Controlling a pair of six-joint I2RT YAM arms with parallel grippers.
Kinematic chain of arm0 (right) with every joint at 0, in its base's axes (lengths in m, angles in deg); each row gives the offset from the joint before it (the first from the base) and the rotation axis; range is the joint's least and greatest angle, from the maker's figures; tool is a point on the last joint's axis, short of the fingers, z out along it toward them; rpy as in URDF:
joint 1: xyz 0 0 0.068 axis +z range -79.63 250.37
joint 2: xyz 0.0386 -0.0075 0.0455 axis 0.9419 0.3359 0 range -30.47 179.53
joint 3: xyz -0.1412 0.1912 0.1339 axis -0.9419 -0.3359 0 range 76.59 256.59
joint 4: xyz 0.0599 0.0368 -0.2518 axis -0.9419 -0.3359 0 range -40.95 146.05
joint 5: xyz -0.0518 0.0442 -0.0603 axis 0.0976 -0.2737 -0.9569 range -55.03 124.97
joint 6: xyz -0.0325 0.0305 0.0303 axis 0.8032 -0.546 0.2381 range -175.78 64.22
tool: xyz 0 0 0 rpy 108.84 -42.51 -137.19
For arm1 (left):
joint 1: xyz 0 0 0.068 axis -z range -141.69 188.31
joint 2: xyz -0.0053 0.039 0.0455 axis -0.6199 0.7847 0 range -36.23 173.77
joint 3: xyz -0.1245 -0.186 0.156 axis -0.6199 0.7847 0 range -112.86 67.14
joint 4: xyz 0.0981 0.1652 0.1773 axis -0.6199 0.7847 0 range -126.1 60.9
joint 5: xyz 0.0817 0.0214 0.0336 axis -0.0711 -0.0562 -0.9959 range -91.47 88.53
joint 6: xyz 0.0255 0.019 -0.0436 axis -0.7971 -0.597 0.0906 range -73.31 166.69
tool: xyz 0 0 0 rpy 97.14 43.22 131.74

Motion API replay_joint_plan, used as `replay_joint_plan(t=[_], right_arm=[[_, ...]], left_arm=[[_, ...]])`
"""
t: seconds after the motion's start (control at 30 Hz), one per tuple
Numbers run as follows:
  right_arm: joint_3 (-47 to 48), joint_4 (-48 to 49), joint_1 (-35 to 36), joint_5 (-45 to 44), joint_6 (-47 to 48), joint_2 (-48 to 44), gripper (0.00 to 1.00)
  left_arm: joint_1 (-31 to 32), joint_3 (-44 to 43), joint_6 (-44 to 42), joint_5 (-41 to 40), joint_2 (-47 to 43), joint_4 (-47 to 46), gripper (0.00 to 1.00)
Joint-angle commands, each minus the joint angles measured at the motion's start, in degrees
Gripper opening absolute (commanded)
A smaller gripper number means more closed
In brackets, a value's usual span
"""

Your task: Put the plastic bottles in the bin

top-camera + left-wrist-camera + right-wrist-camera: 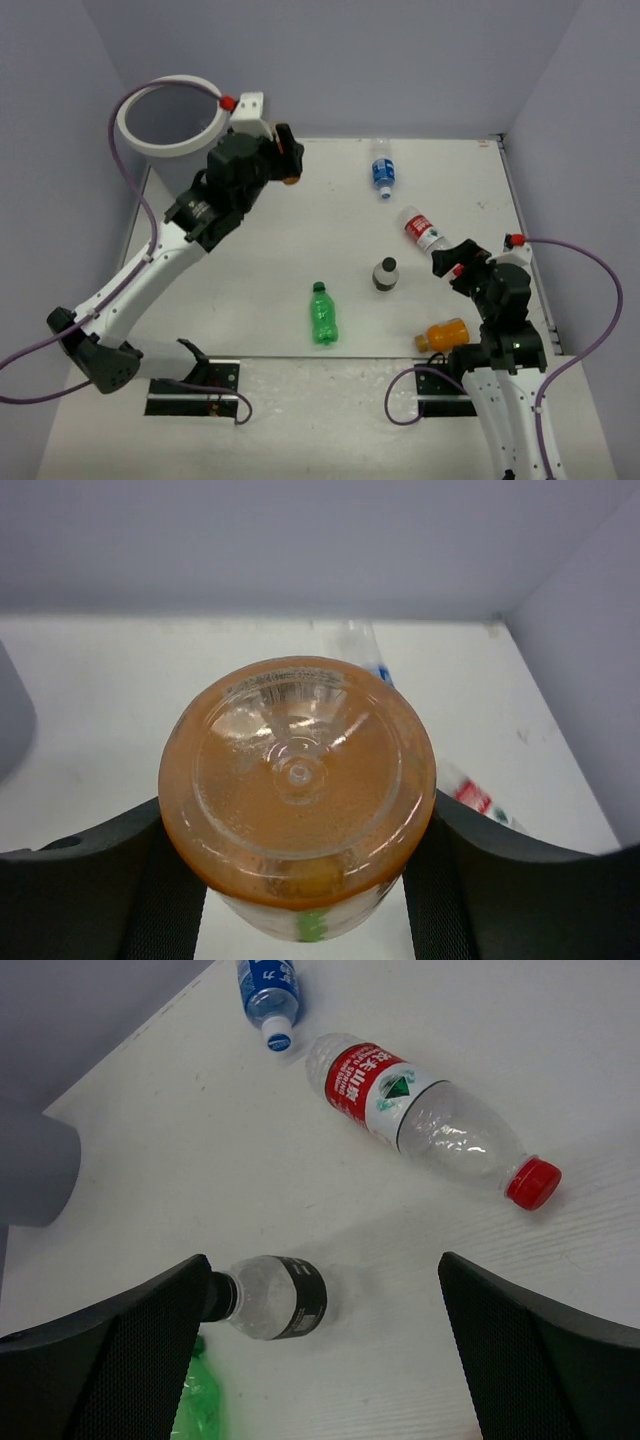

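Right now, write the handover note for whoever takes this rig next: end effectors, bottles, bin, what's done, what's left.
Left end effector: shut on an orange bottle, raised beside the bin, not over it yet.
Right end effector: open, empty, near the red-label bottle.
Loose on the table: that one, the blue-label bottle, dark bottle, green bottle, second orange bottle.
Done: one bottle picked up. The bin's contents cannot be seen.
Left: drop the held bottle in, then bin the other five.
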Motion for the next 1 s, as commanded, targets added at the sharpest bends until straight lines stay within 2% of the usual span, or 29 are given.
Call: replay_joint_plan(t=[0.0, 0.1, 0.17, 0.23, 0.4, 0.53, 0.67, 0.7, 0.73, 0.77, 0.8, 0.9, 0.97], right_arm=[[0.55, 0.64, -0.07, -1.31, -0.58, 1.16, 0.99], [0.62, 0.60, -0.07, -2.12, -0.38, 1.50, 0.99], [0.78, 0.51, -0.12, -2.81, -0.36, 1.65, 0.99], [1.15, 0.05, -0.07, -3.59, -0.36, 1.82, 0.99], [1.34, -0.49, -0.15, -5.89, -0.19, 1.65, 0.99], [1.52, -0.23, -0.07, -5.46, -0.08, 1.84, 0.99], [1.69, -0.52, -0.13, -6.20, -0.07, 2.21, 0.99], [1.69, -0.49, -0.10, -6.25, -0.14, 2.31, 0.99], [1.73, -0.49, -0.07, -6.33, -0.18, 2.35, 0.99], [1.85, -0.51, -0.07, -6.50, -0.20, 2.50, 0.99], [2.04, -0.58, -0.07, -6.69, -0.27, 2.87, 0.99], [2.82, -0.64, -0.07, -6.74, -0.45, 3.11, 0.99], [3.19, -0.55, -0.13, -6.22, -0.59, 3.02, 0.99]], left_arm=[[-8.29, -17.29, -29.23, 6.13, 9.21, -8.15, 0.00], [-15.26, -23.96, -35.86, 8.43, 13.35, -9.79, 0.00], [-17.33, -27.04, -39.60, 8.77, 15.62, -11.76, 0.00], [-23.51, -29.97, -41.66, 11.33, 18.41, -14.93, 0.00], [-36.30, -33.61, -36.62, 17.88, 25.05, -17.61, 0.00], [-40.86, -33.58, -33.65, 16.45, 30.05, -16.67, 0.03], [-47.79, -33.26, -27.57, 17.91, 34.59, -12.88, 0.23], [-48.66, -34.05, -26.57, 18.75, 35.51, -11.23, 0.30], [-49.10, -34.45, -26.08, 19.16, 36.08, -10.31, 0.42], [-49.14, -34.63, -26.40, 19.01, 36.60, -9.87, 0.65], [-49.20, -35.06, -27.20, 18.64, 37.03, -8.82, 0.99], [-49.20, -36.78, -25.27, 18.56, 36.64, -7.24, 1.00], [-49.20, -37.24, -23.68, 23.67, 35.14, -6.69, 1.00]])
